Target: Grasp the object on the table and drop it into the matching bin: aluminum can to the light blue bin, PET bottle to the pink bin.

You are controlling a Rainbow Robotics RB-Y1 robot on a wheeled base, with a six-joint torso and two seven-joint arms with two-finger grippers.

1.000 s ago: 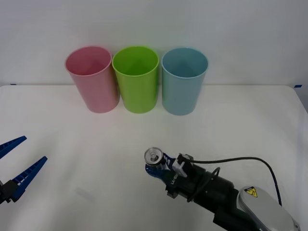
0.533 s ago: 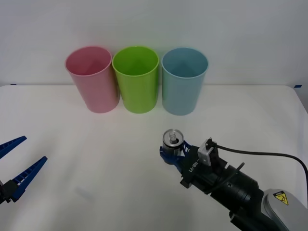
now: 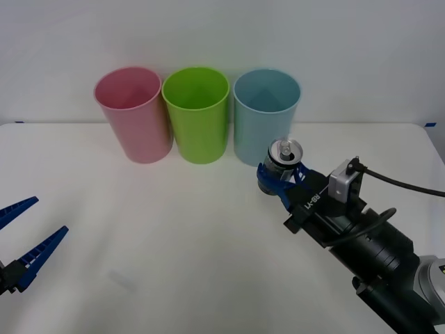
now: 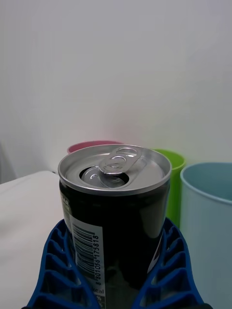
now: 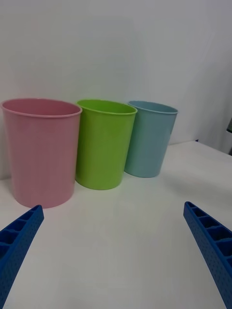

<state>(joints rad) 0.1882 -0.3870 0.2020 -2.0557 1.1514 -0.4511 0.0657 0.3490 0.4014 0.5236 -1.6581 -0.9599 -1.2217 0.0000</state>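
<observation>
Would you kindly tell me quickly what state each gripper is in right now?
Left gripper: open, holding nothing, raised at the table's left side.
Right gripper: closed on the aluminum can, upright, near the light blue bin.

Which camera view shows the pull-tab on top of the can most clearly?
The right wrist view: the aluminum can stands upright and close between the right gripper fingers, its pull-tab plain. The front view shows the can small, near the light blue bin.
</observation>
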